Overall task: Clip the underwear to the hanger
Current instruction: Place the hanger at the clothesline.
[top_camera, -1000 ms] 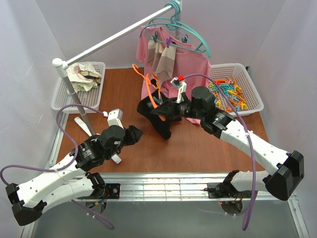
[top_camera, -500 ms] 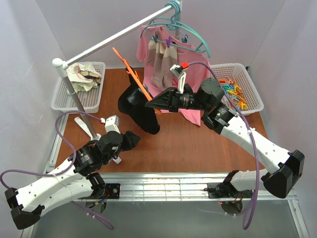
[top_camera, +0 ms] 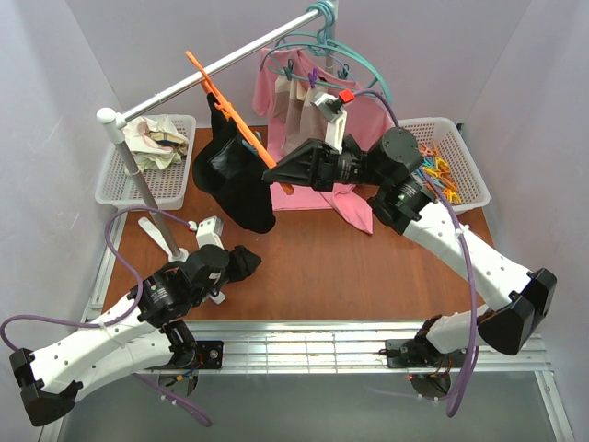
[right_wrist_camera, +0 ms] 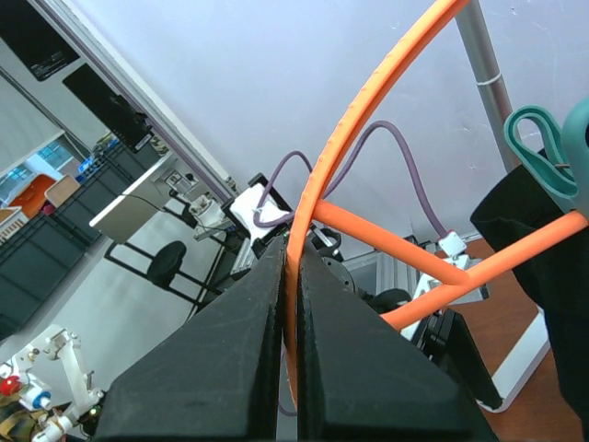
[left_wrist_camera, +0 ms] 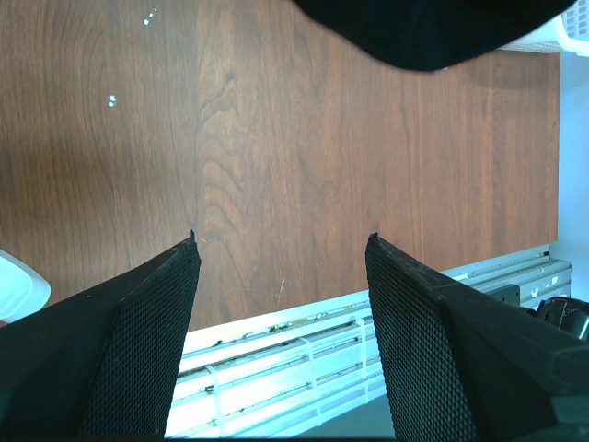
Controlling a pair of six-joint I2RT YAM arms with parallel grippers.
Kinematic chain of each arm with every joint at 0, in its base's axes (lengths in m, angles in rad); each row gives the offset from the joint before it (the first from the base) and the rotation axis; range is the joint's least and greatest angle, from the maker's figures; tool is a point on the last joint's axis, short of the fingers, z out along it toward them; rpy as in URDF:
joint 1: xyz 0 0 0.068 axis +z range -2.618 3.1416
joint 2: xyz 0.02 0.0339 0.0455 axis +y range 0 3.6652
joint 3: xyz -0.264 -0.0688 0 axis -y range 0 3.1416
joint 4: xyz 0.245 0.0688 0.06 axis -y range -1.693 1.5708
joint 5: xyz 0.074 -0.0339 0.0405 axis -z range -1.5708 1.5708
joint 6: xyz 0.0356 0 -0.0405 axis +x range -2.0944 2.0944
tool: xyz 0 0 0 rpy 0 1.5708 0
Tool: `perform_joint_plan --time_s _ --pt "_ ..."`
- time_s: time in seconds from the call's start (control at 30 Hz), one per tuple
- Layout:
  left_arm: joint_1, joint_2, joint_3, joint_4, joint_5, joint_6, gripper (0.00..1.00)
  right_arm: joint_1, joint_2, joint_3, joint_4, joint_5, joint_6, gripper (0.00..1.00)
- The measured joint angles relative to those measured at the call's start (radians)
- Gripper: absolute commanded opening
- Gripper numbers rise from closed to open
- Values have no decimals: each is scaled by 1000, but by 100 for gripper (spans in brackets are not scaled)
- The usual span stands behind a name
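Right pincer point(top_camera: 274, 173) pinches the stiff hanger point(top_camera: 241, 124); the underwear point(top_camera: 235, 180) dangles, likely limp and light. Left pincer point(left_wrist_camera: 281, 244) is spread; it should take the hem.

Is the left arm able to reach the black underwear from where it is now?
Probably yes. The underwear hangs off the hanger gripped by the right end effector, and its lower edge is just ahead of the open left end effector, with nothing between them.

The hanger point(top_camera: 241, 115) is held above the table point(top_camera: 322, 262) by the right gripper point(top_camera: 271, 175), close to the rail point(top_camera: 212, 72), with the underwear point(top_camera: 230, 180) hung below it, while the left gripper point(top_camera: 247, 261) is placed lower, nearer the front edge, and the left basket point(top_camera: 109, 189) and right basket point(top_camera: 471, 175) are set at the back corners.
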Motion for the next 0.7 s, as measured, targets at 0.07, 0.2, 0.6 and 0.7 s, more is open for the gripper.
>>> perform_joint_plan --time_s 0.07,0.2,0.6,0.7 --pt "0 0 0 0 0 0 65 0 26 17 22 -4 8 1" --pt "0 0 0 0 0 4 65 0 101 48 54 -8 19 1" --pt "0 2 0 3 3 32 65 0 205 72 93 -7 39 1" --pt "0 3 0 5 4 41 65 0 197 55 109 -6 39 1"
